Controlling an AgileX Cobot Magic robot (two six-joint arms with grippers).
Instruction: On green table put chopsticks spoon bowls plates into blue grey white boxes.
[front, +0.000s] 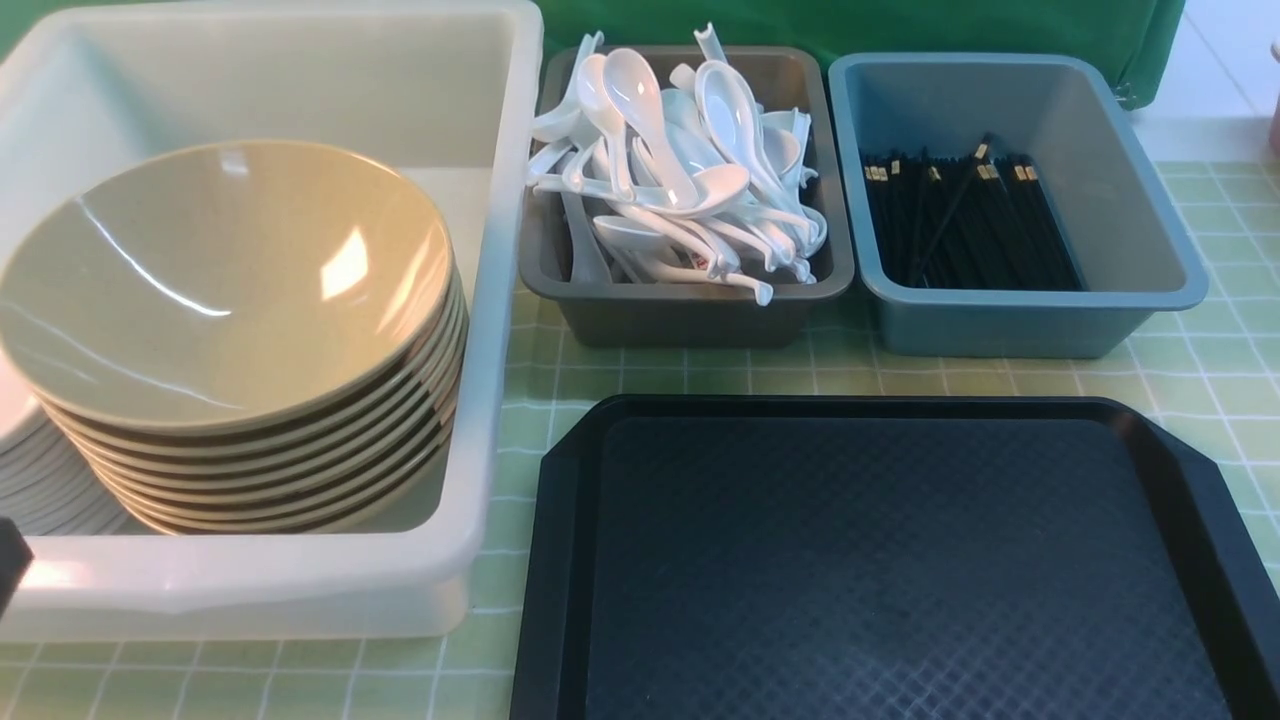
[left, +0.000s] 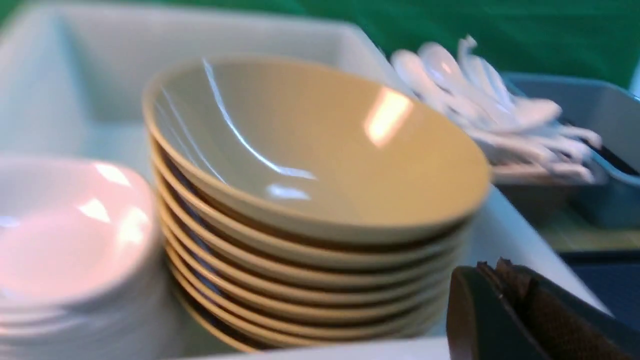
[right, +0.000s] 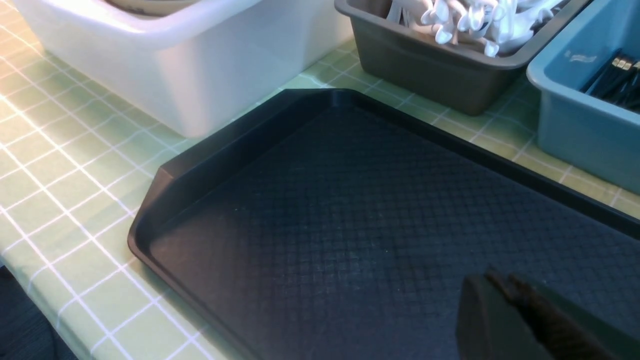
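Observation:
A stack of tan bowls (front: 220, 290) stands in the big white box (front: 500, 300) at the left, with white plates (left: 60, 240) stacked beside it. White spoons (front: 680, 180) are heaped in the grey box (front: 690, 320). Black chopsticks (front: 960, 220) lie in the blue box (front: 1040, 325). My left gripper (left: 492, 267) is shut and holds nothing, just outside the white box's near wall, close to the bowls. My right gripper (right: 500, 280) hangs shut and empty over the black tray (right: 350, 210); the front view does not show it.
The black tray (front: 880, 560) lies bare in front of the grey and blue boxes. The green checked tablecloth (front: 500, 680) shows between the boxes and along the near edge. A green backdrop (front: 900, 25) rises behind the boxes.

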